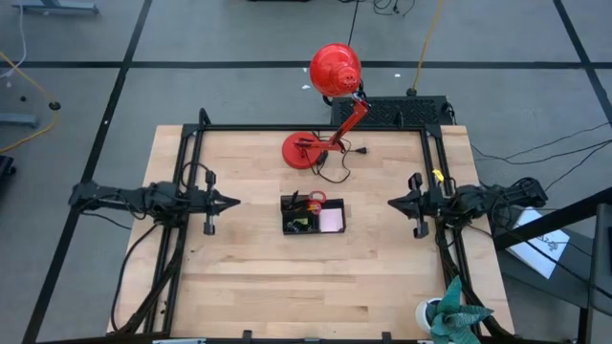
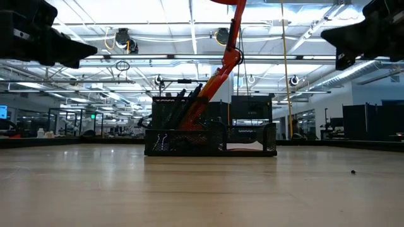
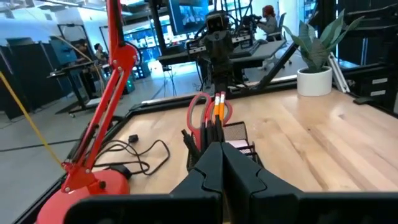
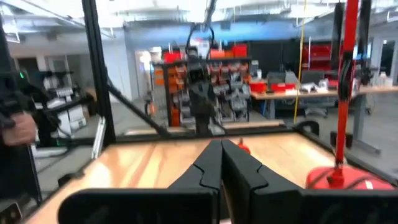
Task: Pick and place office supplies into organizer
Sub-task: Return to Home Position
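as both arms sit at the sides of the table (image 1: 249,287), the homing step appears nearly done. left gripper (image 1: 229,202) and right gripper (image 1: 394,202): fingers pressed together, empty. the organizer (image 1: 312,232), holding the scissors (image 1: 316,198), stands midway between them, well apart from each. next move: settle at rest.

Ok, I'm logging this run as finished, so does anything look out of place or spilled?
Mostly tidy: the organizer stands upright, supplies inside. Only a tiny dark speck lies loose on the table, too small to identify.
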Controlling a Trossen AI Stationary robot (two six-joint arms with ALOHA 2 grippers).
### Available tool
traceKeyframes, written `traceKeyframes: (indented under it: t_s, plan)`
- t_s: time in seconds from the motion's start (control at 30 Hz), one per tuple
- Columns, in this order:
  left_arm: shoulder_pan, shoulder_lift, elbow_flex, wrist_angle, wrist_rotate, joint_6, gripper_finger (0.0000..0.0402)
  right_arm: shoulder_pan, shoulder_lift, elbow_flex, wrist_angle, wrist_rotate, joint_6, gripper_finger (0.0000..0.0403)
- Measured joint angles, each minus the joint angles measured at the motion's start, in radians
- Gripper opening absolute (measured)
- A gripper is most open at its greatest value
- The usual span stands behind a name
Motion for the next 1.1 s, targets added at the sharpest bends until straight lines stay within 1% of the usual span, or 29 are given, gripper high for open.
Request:
traceKeyframes:
  t_s: [0.07, 0.3, 0.37, 0.47, 0.53, 0.6, 0.73, 0.93, 1.1]
  plan:
    - [-0.009, -0.001, -0.005, -0.001, -0.004, 0.001, 0.0002, -0.001, 0.002, 0.000, -0.019, -0.001, 0.008, 0.0000]
    - [-0.046, 0.000, -0.006, -0.039, 0.001, -0.017, 0.0001, -0.005, 0.001, -0.001, 0.001, -0.001, -0.038, 0.0000]
    - [-0.052, -0.001, -0.018, -0.017, 0.024, -0.017, 0.0001, -0.019, 0.001, -0.002, -0.009, -0.001, -0.036, 0.0000]
    - [-0.052, -0.001, -0.056, 0.045, 0.059, -0.037, 0.0001, -0.050, 0.001, -0.002, -0.048, -0.007, -0.003, 0.0000]
    - [-0.052, 0.000, -0.055, 0.040, 0.060, -0.059, 0.0001, -0.063, 0.001, -0.003, -0.082, -0.009, 0.031, 0.0000]
    - [-0.052, 0.000, -0.055, 0.035, 0.061, -0.069, 0.0001, -0.071, 0.001, -0.003, -0.098, -0.036, 0.052, 0.0000]
    - [-0.052, 0.000, -0.055, 0.037, 0.099, -0.055, 0.0001, -0.072, 0.001, -0.004, -0.104, -0.058, 0.071, 0.0000]
    - [-0.052, 0.000, -0.055, 0.022, 0.102, -0.057, 0.0001, -0.072, 0.002, -0.004, -0.103, -0.058, 0.088, 0.0000]
    - [-0.052, 0.010, -0.053, 0.002, 0.099, -0.077, 0.0016, -0.072, 0.002, -0.005, -0.104, -0.057, 0.123, 0.0000]
